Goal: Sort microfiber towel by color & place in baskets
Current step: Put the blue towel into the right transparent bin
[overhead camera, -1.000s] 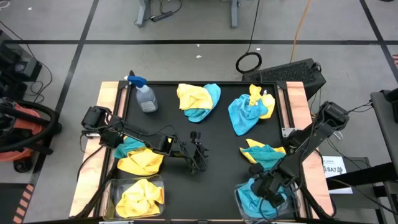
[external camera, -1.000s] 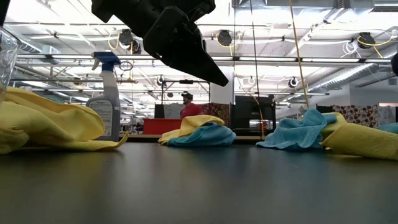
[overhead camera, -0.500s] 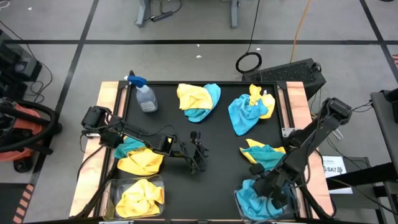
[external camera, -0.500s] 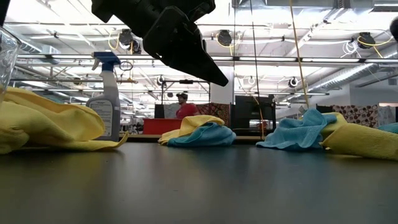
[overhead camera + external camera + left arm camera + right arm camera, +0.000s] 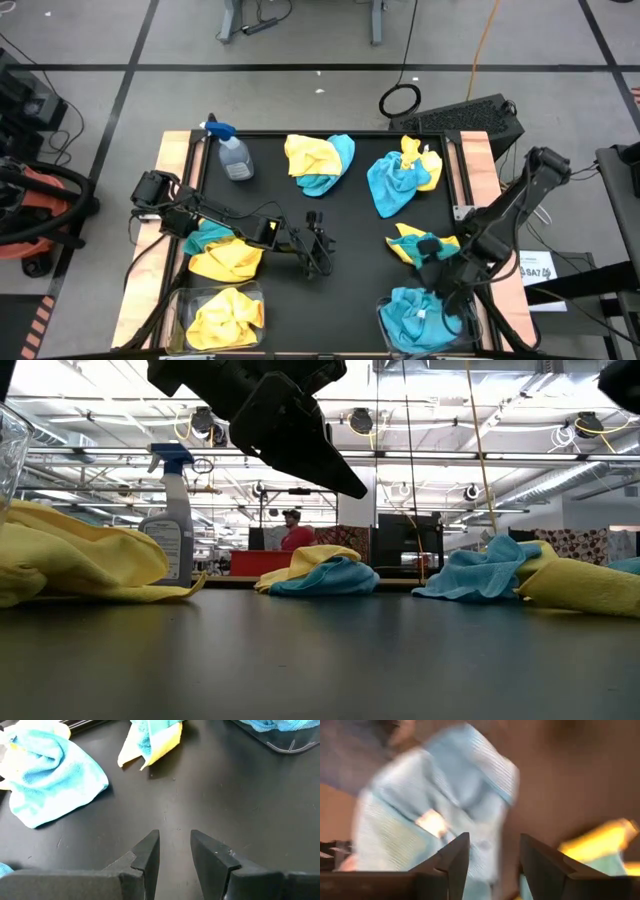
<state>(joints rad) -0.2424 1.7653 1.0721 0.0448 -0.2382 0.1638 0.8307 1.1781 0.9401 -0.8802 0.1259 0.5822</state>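
The right clear basket [image 5: 385, 322] at the near right corner holds crumpled turquoise towels [image 5: 420, 315]. The left clear basket [image 5: 180, 305] holds yellow towels [image 5: 225, 315]. Mixed yellow and turquoise towels lie in heaps on the black table: one [image 5: 222, 250] under my left arm, two [image 5: 320, 163] [image 5: 402, 175] at the far side, one [image 5: 415, 243] on the right. My right gripper [image 5: 432, 268] is open and empty, hovering between the right basket and the right heap; its wrist view shows the turquoise towels [image 5: 435, 810] below. My left gripper [image 5: 318, 248] is open over bare table [image 5: 175, 845].
A clear spray bottle [image 5: 232, 155] with a blue trigger stands at the far left of the table, also seen in the low view [image 5: 170, 525]. Wooden strips [image 5: 172, 160] edge the table left and right. Bare table lies in the middle [image 5: 350, 225]. A person stands far off in the room [image 5: 297, 532].
My right gripper has drawn back from over the right basket toward the far edge, to the near side of the right heap, and its arm has swung with it. The turquoise towels stay in the basket, now uncovered. My left arm has kept still.
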